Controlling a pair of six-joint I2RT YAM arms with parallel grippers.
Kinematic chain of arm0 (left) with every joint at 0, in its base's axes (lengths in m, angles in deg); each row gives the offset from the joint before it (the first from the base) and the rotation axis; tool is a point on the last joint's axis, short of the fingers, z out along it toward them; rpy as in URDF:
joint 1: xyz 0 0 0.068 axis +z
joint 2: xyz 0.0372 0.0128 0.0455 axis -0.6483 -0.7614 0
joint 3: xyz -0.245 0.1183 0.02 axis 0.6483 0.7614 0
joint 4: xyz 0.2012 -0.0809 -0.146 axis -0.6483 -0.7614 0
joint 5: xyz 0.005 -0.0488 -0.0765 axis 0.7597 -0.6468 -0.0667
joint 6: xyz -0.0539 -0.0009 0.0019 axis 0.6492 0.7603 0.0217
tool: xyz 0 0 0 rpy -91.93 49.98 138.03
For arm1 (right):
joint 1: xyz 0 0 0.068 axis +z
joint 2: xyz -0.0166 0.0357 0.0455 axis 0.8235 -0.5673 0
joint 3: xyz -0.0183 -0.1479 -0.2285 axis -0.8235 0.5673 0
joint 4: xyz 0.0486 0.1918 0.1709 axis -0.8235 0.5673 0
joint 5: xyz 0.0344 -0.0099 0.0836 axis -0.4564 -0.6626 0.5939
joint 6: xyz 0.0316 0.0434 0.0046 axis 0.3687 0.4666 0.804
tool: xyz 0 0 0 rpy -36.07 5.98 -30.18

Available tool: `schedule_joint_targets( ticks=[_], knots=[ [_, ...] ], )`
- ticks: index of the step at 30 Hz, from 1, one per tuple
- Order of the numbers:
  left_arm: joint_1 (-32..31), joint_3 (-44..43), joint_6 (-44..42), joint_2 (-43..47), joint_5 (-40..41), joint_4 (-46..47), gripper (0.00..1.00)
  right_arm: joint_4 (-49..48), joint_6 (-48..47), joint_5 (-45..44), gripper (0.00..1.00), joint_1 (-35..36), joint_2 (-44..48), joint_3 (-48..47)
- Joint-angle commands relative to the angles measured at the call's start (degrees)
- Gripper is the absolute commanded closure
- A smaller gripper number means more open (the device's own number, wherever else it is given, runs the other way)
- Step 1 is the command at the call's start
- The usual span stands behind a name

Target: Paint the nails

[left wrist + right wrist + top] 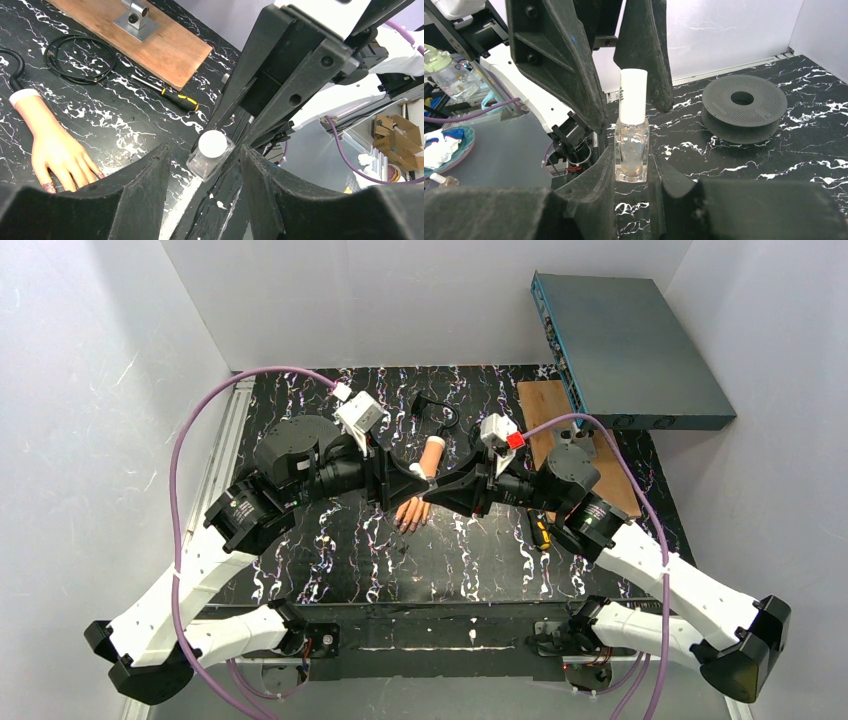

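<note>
- Black, white-veined surface [330, 560], seen from above: the mannequin hand [414, 510] lies flat near its middle, with the white wrist stub toward the far edge and the fingers toward the near edge. The nails [410, 526] show only as tiny dark tips there.
- In the same view, the left gripper [425, 478] and right gripper [447, 486] meet tip to tip over the back of the hand. A wooden board [540, 420] lies toward the far right corner, with a blue-grey box [640, 350] reaching over it.
- Left wrist view: the left gripper is released, its jaws standing apart on either side of the white cap [212, 142] of a clear glass bottle [202, 165], with a gap on each side. A screwdriver [175, 97] and a coiled black cable [75, 60] lie between the hand and the board.
- Right wrist view: the right gripper is clenched on the bottle's glass body and holds it upright. The left gripper's jaws flank the cap from above. A black spool [744, 107] sits on the surface beyond.
</note>
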Motion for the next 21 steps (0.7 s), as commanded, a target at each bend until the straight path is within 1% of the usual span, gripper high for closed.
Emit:
schedule_joint_targets(
  ticks=[1, 3, 8, 13, 14, 16, 17, 19, 21],
  knots=[
    [-0.18, -0.58, 0.88, 1.09, 1.3, 2.98, 0.51, -1.73, -1.37, -0.16, 0.99, 0.24, -0.42, -1.92],
    [-0.21, -0.55, 1.04, 1.32, 2.26, 3.18, 0.57, -1.85, -1.3, 0.03, 0.99, 0.2, -0.54, -2.05],
    [-0.18, -0.47, 1.11, 0.66, 1.75, 3.05, 0.69, -2.48, -1.08, 0.56, 0.99, 0.2, -1.21, -2.4],
    [-0.17, 1.01, 0.88, 0.2, 1.04, 3.54, 0.79, -3.48, -0.87, 1.52, 0.99, 0.19, -1.57, -2.4],
    [-0.21, 1.27, 0.79, 0.12, 0.6, 3.56, 0.82, -3.79, -0.89, 1.74, 0.99, 0.25, -1.73, -2.34],
    [-0.14, 1.78, 0.56, -0.01, -0.98, 3.99, 0.95, -4.24, -0.97, 2.03, 0.99, 0.2, -2.11, -2.45],
    [-0.17, 1.95, 0.39, -0.03, -2.13, 4.31, 1.0, -4.44, -0.91, 2.12, 0.99, 0.23, -2.22, -2.45],
    [-0.15, 2.36, -0.31, 0.04, -5.3, 5.37, 1.0, -4.94, -0.6, 2.45, 0.99, 0.2, -1.99, -2.35],
    [-0.22, 2.78, -1.82, 0.34, -10.63, 6.58, 1.0, -5.67, -0.02, 3.53, 0.99, 0.13, -1.49, -2.08]
  ],
)
